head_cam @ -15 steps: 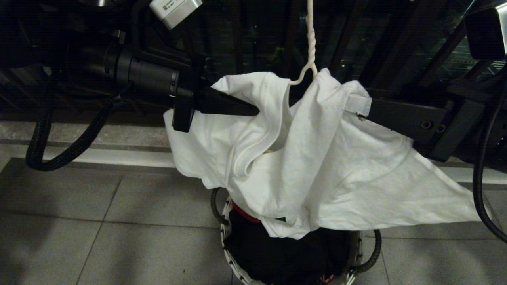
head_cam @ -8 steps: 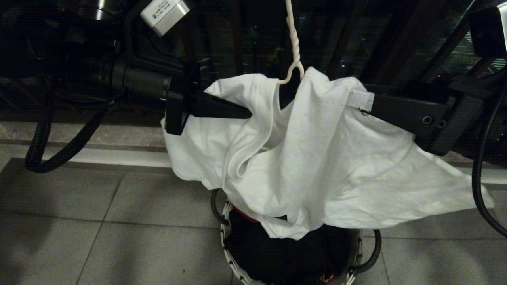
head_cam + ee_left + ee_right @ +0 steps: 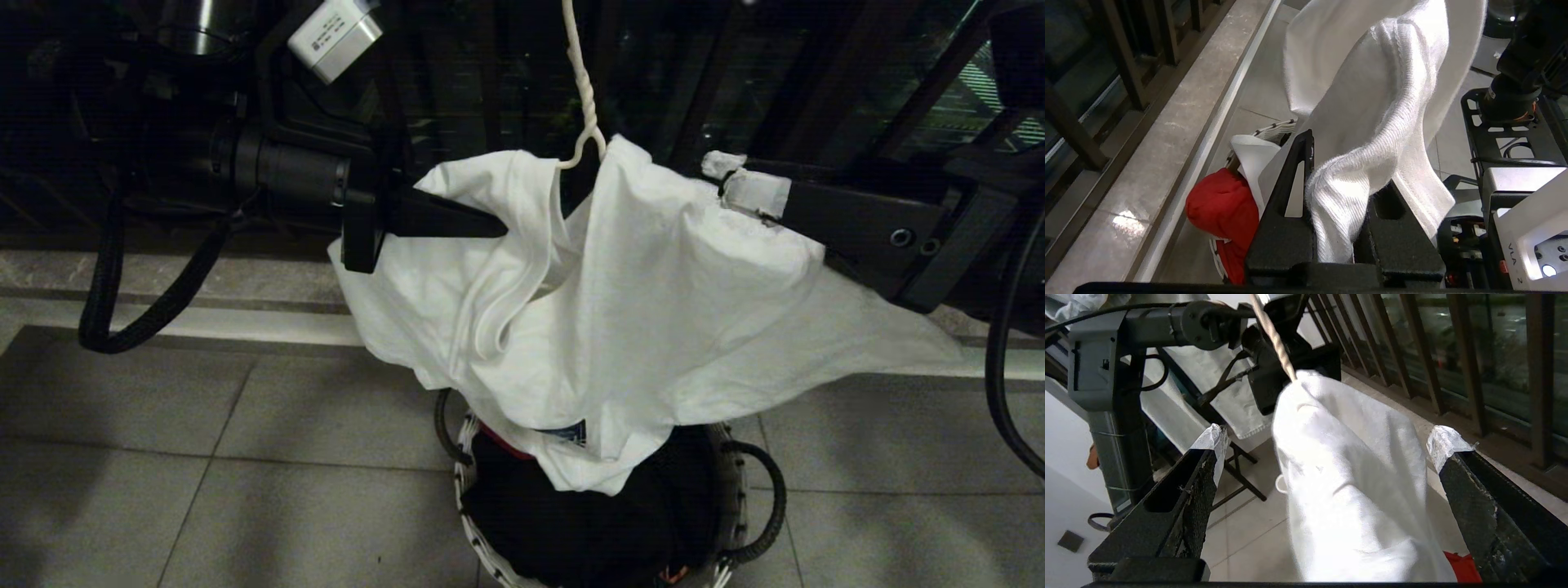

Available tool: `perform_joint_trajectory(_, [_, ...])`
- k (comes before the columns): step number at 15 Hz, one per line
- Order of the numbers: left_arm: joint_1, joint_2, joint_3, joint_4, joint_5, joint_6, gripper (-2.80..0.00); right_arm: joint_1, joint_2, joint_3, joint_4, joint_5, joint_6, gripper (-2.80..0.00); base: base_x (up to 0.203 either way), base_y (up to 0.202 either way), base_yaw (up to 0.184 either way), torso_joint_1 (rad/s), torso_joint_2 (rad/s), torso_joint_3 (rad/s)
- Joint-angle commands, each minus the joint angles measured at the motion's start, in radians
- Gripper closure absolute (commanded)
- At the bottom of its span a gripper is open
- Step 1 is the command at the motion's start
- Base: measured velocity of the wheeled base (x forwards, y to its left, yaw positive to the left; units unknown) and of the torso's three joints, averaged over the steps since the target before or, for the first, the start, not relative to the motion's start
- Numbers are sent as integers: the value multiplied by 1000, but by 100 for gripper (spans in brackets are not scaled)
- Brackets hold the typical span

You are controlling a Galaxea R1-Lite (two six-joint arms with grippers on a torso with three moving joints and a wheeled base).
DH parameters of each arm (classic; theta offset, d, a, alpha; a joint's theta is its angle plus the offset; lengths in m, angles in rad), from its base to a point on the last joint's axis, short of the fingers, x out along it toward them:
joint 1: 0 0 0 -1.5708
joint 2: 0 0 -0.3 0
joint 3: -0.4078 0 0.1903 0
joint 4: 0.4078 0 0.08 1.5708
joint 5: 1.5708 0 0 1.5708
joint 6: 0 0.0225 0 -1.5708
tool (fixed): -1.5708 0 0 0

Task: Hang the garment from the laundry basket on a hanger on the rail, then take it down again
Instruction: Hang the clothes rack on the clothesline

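The garment (image 3: 653, 327), a white T-shirt, hangs bunched over the hanger (image 3: 584, 90), whose twisted white neck rises out of the top of the head view. Its hem drops into the laundry basket (image 3: 467, 490) on the floor below. From the left, my left gripper (image 3: 490, 227) is shut on the ribbed collar (image 3: 1347, 196), which runs between its black fingers. At the right shoulder, my right gripper (image 3: 739, 181) is open. Its taped fingertips (image 3: 1212, 435) stand wide apart on either side of the cloth (image 3: 1355, 477). The rail is out of view.
A red cloth (image 3: 1220, 204) lies in the basket beside dark clothes. Dark balcony railing bars (image 3: 718, 73) and a stone kerb (image 3: 204, 294) run behind the basket. Grey tiled floor (image 3: 245, 474) surrounds it. My own base (image 3: 1506, 130) stands close on the near side.
The hanger and garment have swung left in the head view, with my left gripper drawing back leftward with the collar. The right gripper's tips now show clear above the shoulder.
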Motion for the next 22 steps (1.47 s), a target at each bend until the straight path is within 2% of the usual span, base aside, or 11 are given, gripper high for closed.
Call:
perform_joint_trajectory(1, [2, -5, 22, -2, -6, 3, 0, -10, -2, -3, -6, 3, 2, -280, 0, 0, 0, 0, 0, 0])
perform_joint_trajectory(3, [11, -7, 31, -22, -19, 0, 0, -37, -3, -6, -6, 4, 2, -280, 0, 0, 0, 0, 0, 0])
perform_joint_trajectory(4, [13, -8, 30, -23, -20, -7, 0, -42, -3, -7, -6, 5, 2, 0, 0, 0, 0, 0, 0, 0])
perform_joint_trajectory(8, [17, -20, 26, -24, -21, -54, 0, -46, -2, -19, -4, 3, 7, 0, 0, 0, 0, 0, 0, 0])
perform_joint_trajectory(18, [37, -12, 21, -24, -21, -66, 0, -57, -5, -20, -1, 5, 7, 0, 0, 0, 0, 0, 0, 0])
perform_joint_trajectory(20, [37, -24, 19, -22, -15, -103, 0, -57, -3, -20, -1, 5, 7, 0, 0, 0, 0, 0, 0, 0])
perform_joint_trajectory(22, [37, -34, 0, -22, -13, -177, 0, -57, -5, -20, -1, 5, 7, 0, 0, 0, 0, 0, 0, 0])
